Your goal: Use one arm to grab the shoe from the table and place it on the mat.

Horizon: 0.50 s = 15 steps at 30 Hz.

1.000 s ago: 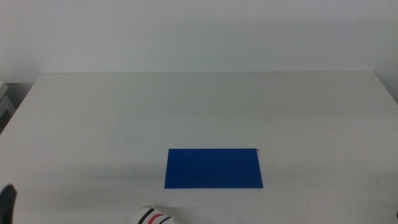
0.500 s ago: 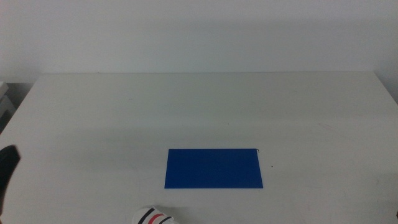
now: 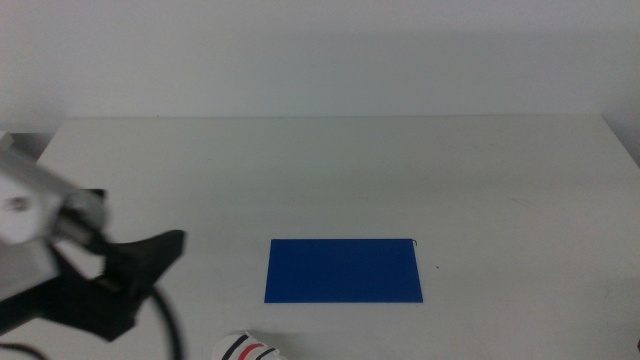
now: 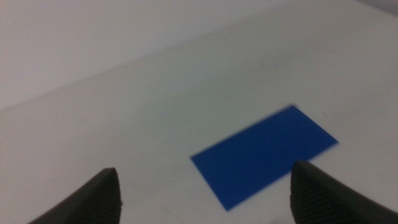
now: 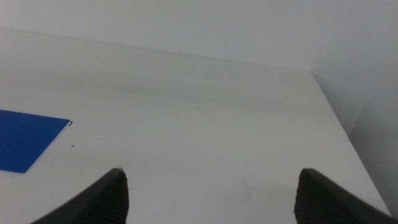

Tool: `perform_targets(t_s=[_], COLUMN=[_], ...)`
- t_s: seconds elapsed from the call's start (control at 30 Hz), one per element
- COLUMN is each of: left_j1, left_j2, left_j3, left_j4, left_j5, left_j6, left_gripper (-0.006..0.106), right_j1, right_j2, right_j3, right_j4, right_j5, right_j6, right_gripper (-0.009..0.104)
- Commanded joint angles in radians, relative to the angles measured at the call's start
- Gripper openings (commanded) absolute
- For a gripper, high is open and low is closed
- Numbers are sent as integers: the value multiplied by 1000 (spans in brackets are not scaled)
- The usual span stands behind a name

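Lying at the near edge of the plain white table (image 3: 330, 170), just in front of the thin deep-blue rectangular mat's (image 3: 343, 270) left corner, the small white chunky-soled sandal with black and red straps (image 3: 247, 349) is cut off by the middle view's bottom edge, so only its top shows. It looks light and fairly stiff; pinching across the thick sole sides seems safer than grabbing the softer straps. The dark left gripper (image 4: 205, 186) hovers over the table left of the mat, jaws spread wide and empty. The right gripper (image 5: 208, 190) waits with jaws wide apart, out of the middle view. Neither wrist view shows the sandal, and the left arm appears motion-blurred.
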Motion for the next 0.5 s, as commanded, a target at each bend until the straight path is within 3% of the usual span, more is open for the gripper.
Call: perform_targets(t_s=[0.0,0.27,0.47], left_j1=[-36,-49,-49], left_j2=[65,219,260], left_j3=[-56,-59,-59], left_j4=[2,-89,-99], left_j5=[-66,-48,-31], left_j6=[-16,-15,-9], left_gripper=[94,94,94], right_j1=[-1,-1,-1], right_j2=[3,3,3], right_j3=[5,5,5], right_j4=[-11,-11,-11], right_j5=[-73,-73,-73], right_j6=[-10,-10,-10], right_gripper=[78,78,78])
